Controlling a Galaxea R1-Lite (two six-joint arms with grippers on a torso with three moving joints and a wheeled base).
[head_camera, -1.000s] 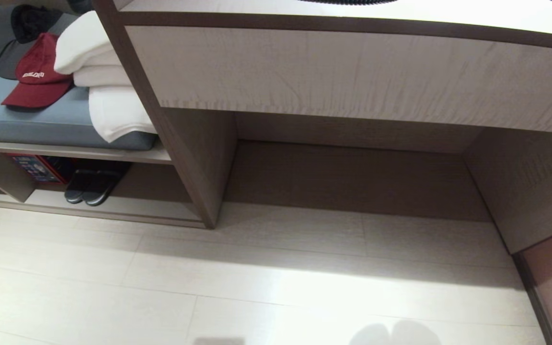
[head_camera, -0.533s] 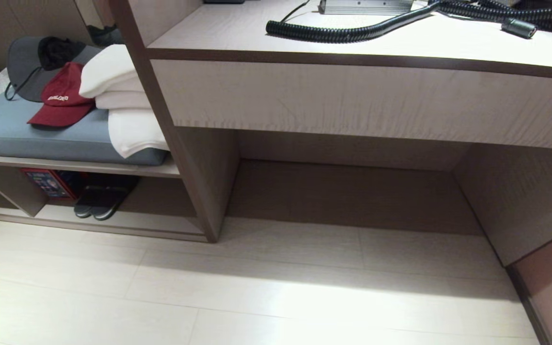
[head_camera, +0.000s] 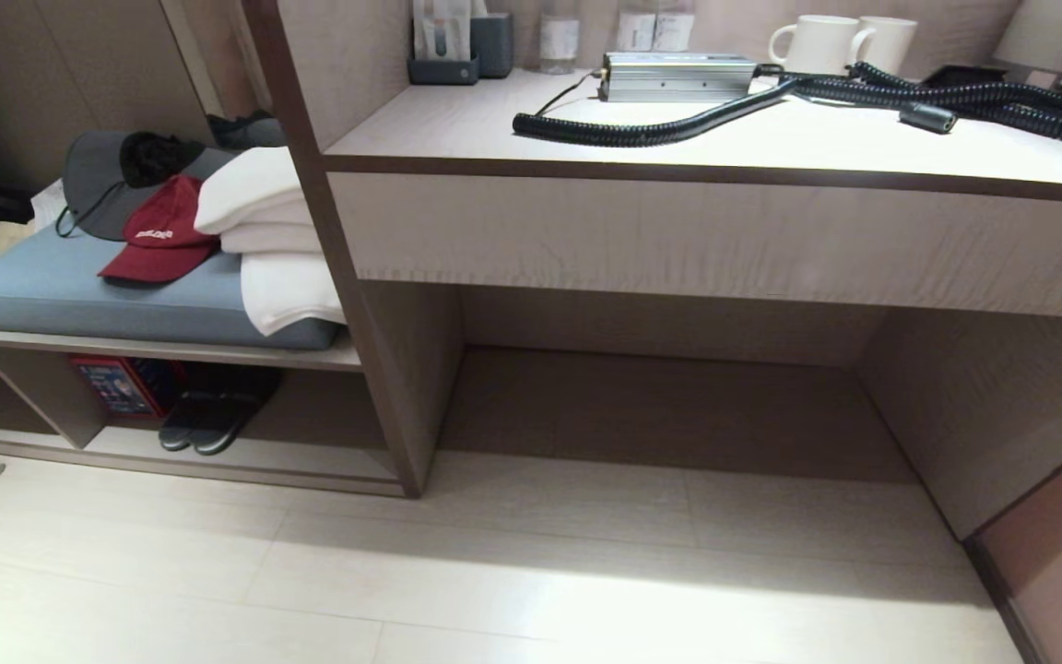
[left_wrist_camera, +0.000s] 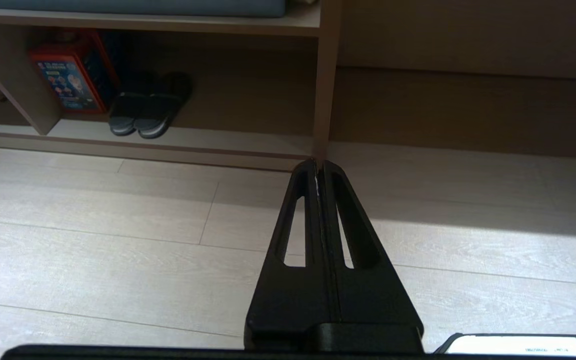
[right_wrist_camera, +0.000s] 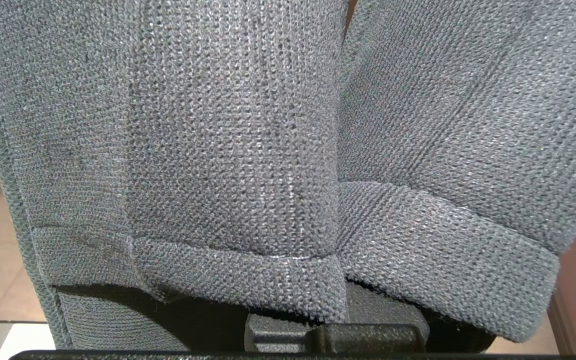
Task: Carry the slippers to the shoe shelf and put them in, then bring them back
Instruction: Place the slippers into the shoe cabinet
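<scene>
Slippers (right_wrist_camera: 228,150) apparently clamped in closed right gripper, fingers hidden; left gripper (left_wrist_camera: 318,167) closed, empty. Shoe shelf (head_camera: 245,456) not yet reached; placing, return pending.

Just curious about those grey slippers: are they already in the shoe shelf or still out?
Out. The slippers hang in the shut right gripper, filling its camera's view; the shoe shelf holds a darker pair.

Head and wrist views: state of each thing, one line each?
slippers: held in the right gripper, filling its wrist view
left gripper: shut, empty, above the floor
shoe shelf: open, a black pair inside
mugs: upright on the desk
</scene>
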